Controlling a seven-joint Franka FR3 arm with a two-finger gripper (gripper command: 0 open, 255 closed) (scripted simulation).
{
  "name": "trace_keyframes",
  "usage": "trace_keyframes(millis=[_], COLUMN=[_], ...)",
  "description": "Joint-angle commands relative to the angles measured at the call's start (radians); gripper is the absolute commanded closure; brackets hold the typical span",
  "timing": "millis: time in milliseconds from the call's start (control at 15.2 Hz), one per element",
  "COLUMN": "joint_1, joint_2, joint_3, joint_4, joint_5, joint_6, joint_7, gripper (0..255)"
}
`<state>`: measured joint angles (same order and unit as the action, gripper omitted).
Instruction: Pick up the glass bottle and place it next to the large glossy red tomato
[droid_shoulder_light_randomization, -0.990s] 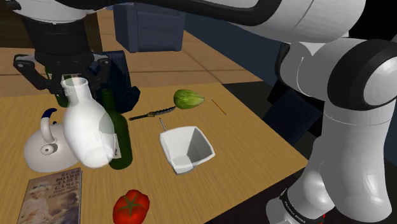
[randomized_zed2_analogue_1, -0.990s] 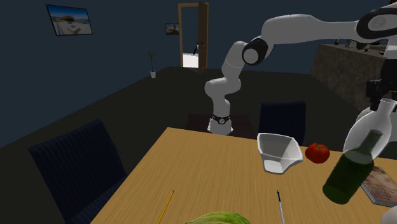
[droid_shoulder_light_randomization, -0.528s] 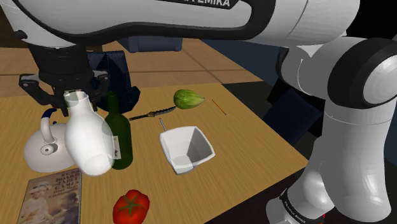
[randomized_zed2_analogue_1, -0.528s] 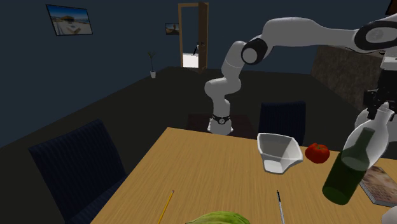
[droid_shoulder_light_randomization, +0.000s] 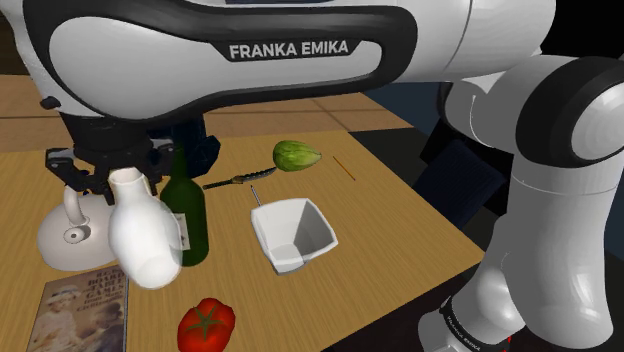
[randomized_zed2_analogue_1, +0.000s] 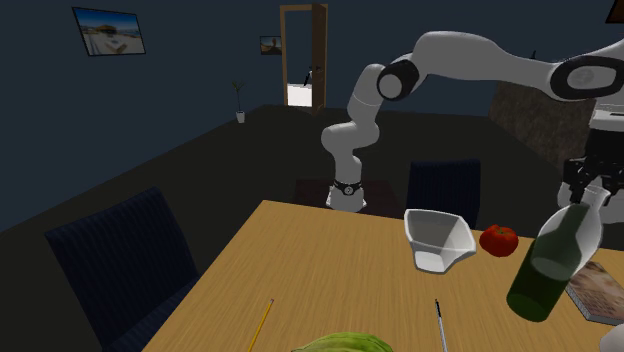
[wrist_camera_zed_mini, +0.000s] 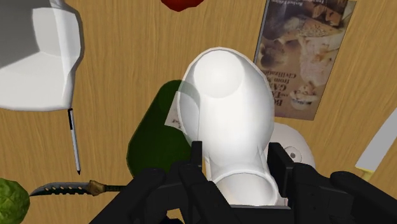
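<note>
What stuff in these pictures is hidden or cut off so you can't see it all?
Kettle: shoulder view, the white bottle covers one side.
Book: shoulder view, bottom edge cuts it off; title too small to read.
Tomato: wrist view, top edge cuts it off.
Green vegetable: second exterior view, bottom edge cuts it off.
Green bottle: wrist view, its label sits mostly behind the white bottle.

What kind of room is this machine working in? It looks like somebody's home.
Probably a dining room in a house: a wooden table with a dark blue chair beside it, a framed picture on the dark wall, and an open doorway beyond.
</note>
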<state>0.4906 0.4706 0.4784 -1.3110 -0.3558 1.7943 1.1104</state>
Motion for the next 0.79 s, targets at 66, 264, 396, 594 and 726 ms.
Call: trace_keyframes(millis=[66, 264, 396, 594, 726], joint_1=[-0.008, -0.013, -0.015, -0.017, -0.018], joint_2=[-0.003, 0.000, 0.002, 0.009, 0.012], joint_3=[-0.002, -0.004, -0.005, -0.008, -0.010], joint_4=[-0.047, -0.084, -0.107, -0.138, -0.153], joint_5=[-0.002, -0.006, -0.009, -0.015, -0.018], joint_6=[0.044, 0.082, 0.107, 0.143, 0.160], joint_7=[0.007, 0.015, 0.020, 0.028, 0.032], gripper=[255, 255, 255, 255, 255])
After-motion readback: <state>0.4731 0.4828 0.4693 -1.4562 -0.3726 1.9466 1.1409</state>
